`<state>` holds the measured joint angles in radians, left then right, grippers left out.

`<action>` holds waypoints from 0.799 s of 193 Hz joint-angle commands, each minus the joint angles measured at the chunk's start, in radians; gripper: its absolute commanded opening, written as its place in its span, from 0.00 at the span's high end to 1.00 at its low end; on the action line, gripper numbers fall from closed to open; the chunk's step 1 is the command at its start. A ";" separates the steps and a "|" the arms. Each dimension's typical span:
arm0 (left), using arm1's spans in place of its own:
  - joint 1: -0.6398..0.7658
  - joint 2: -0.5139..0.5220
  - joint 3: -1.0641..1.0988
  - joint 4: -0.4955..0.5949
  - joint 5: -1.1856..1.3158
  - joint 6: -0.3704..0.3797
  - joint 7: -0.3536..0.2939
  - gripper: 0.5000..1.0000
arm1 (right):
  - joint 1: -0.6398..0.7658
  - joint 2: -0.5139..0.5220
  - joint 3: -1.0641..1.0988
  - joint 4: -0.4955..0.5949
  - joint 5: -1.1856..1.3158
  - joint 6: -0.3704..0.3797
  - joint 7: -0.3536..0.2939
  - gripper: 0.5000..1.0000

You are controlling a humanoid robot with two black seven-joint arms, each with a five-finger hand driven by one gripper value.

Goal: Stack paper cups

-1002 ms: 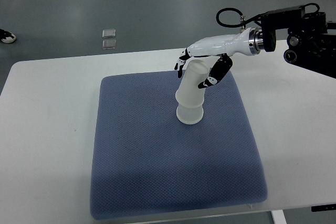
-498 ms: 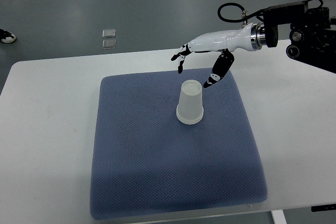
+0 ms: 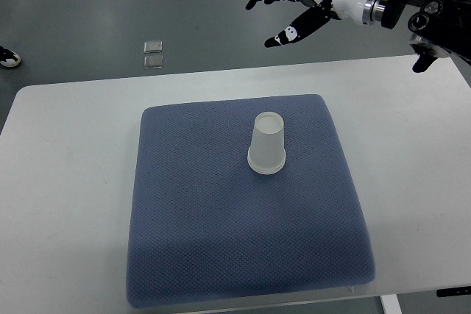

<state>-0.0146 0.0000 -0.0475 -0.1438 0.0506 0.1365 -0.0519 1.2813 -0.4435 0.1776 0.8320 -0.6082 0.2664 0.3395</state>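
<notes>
Paper cups [image 3: 266, 144] white, stacked upside-down on mat [image 3: 221, 255].

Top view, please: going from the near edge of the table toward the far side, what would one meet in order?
White table near edge → blue mat → upside-down paper cup stack → table's far edge → two small square tiles on the floor → right hand, open in the air.
</notes>
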 commanded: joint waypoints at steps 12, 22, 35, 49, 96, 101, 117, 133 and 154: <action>-0.001 0.000 0.000 0.000 0.000 0.000 0.000 0.00 | -0.063 0.045 0.013 -0.142 0.208 -0.015 0.003 0.20; 0.001 0.000 0.000 0.000 0.000 0.000 0.000 0.00 | -0.086 0.072 0.033 -0.188 0.254 -0.016 0.006 0.20; -0.001 0.000 0.000 0.000 0.001 0.000 0.000 0.00 | -0.129 0.111 0.071 -0.241 0.289 -0.022 0.007 0.20; -0.001 0.000 0.000 0.000 0.000 0.000 0.000 0.00 | -0.168 0.132 0.122 -0.264 0.306 -0.039 0.007 0.20; -0.001 0.000 0.000 0.000 0.000 0.000 0.000 0.00 | -0.318 0.175 0.347 -0.269 0.404 -0.115 0.000 0.20; -0.001 0.000 0.000 0.000 0.000 0.000 0.001 0.00 | -0.324 0.187 0.359 -0.271 0.421 -0.119 0.000 0.20; 0.001 0.000 0.000 0.000 0.000 0.000 0.000 0.00 | -0.333 0.200 0.364 -0.271 0.490 -0.154 -0.008 0.20; -0.001 0.000 0.000 0.000 0.000 0.000 0.000 0.00 | -0.336 0.203 0.365 -0.271 0.550 -0.182 -0.013 0.20; -0.001 0.000 0.000 0.001 0.000 0.000 0.000 0.00 | -0.349 0.206 0.373 -0.271 0.654 -0.191 -0.014 0.20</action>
<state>-0.0141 0.0000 -0.0475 -0.1441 0.0507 0.1365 -0.0517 0.9411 -0.2410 0.5472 0.5615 -0.0369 0.0859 0.3269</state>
